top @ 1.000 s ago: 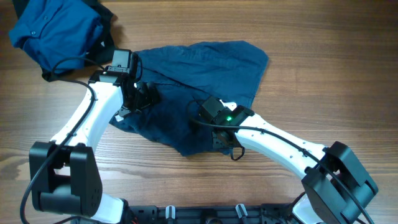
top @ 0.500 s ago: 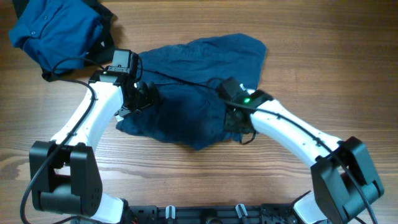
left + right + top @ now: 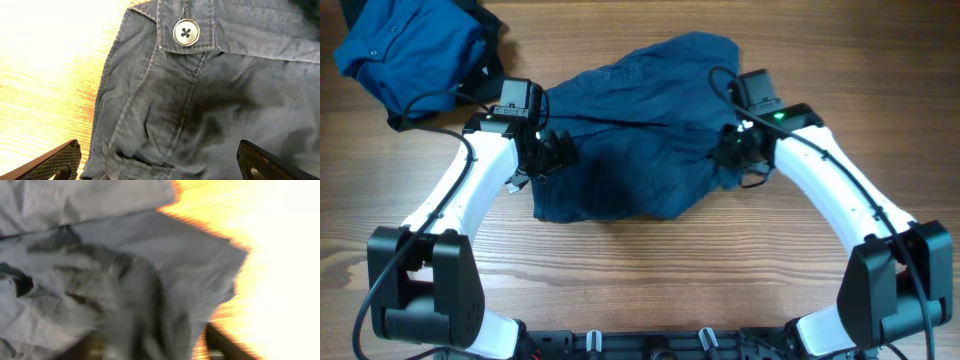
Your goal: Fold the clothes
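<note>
The navy shorts (image 3: 630, 140) lie rumpled in the middle of the wooden table (image 3: 650, 280), spread between my two arms, with creases running across them and their near edge uneven. The blue shirt (image 3: 405, 50) sits bunched up at the far left corner, apart from the shorts.

My left claw (image 3: 552, 155) hangs over the left part of the shorts. In my left wrist view its fingers (image 3: 55, 162) stand spread wide at the bottom corners, gripping nothing. Between and beyond them I see the waistband (image 3: 240, 30) with a pale four-hole button (image 3: 186, 33) and a seam running down from it, and bare wood to the left.

My right claw (image 3: 728, 155) is at the right edge of the shorts. My right wrist view is blurred: grey-blue cloth fills most of it, and one dark finger (image 3: 225, 342) shows at the bottom beside the cloth's edge. I cannot tell whether that claw is gripping the cloth or has let go.
</note>
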{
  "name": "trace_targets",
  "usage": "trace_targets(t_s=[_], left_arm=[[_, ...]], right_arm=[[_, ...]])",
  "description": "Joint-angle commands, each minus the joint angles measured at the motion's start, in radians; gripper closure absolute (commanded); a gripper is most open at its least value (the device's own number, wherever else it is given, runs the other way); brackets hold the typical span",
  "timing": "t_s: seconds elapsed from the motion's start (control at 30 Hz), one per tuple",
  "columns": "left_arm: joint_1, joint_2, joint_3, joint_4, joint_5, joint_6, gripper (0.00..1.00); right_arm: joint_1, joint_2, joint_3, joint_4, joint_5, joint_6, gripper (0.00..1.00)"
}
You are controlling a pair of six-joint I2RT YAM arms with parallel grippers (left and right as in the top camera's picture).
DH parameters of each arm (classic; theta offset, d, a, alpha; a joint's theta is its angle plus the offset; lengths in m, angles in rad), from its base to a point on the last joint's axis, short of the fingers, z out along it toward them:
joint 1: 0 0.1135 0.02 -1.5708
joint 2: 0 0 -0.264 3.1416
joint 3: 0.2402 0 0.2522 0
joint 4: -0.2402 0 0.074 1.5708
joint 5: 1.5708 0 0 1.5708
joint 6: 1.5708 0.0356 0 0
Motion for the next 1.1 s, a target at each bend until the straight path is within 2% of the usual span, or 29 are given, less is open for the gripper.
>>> trace_targets(t_s=[0.0, 0.1, 0.33, 0.4, 0.47, 0.53, 0.6, 0.87, 1.07], left_arm=[[0.003, 0.013, -0.006, 0.005, -0.017, -0.01, 0.0], [0.003, 0.013, -0.006, 0.005, -0.017, -0.01, 0.0], [0.003, 0.013, -0.006, 0.005, -0.017, -0.01, 0.0], [0.003, 0.013, -0.006, 0.005, -0.017, -0.01, 0.0], [0.003, 0.013, -0.006, 0.002, -0.017, -0.01, 0.0], [0.003, 0.013, -0.006, 0.002, -0.017, -0.01, 0.0], [0.003, 0.013, -0.006, 0.002, -0.017, -0.01, 0.0], [0.003, 0.013, -0.006, 0.005, -0.01, -0.01, 0.0], [0.002, 0.013, -0.006, 0.002, 0.051, -0.01, 0.0]], right_arm=[[-0.059, -0.004, 0.038, -0.044, -0.033, -0.062, 0.01], [-0.092, -0.008, 0.045, -0.077, -0.13, -0.064, 0.01], [-0.096, -0.014, 0.045, -0.128, -0.163, -0.107, 0.0], [-0.095, -0.014, 0.045, -0.145, -0.225, -0.108, 0.0], [-0.092, -0.014, 0.043, -0.177, -0.362, -0.15, 0.01], [-0.077, -0.014, 0.043, -0.201, -0.376, -0.217, 0.02], [-0.05, -0.014, 0.035, -0.206, -0.304, -0.254, 0.04], [0.09, -0.008, -0.029, -0.124, 0.076, -0.076, 0.01], [0.095, 0.05, -0.029, -0.008, 0.159, -0.195, 0.0]])
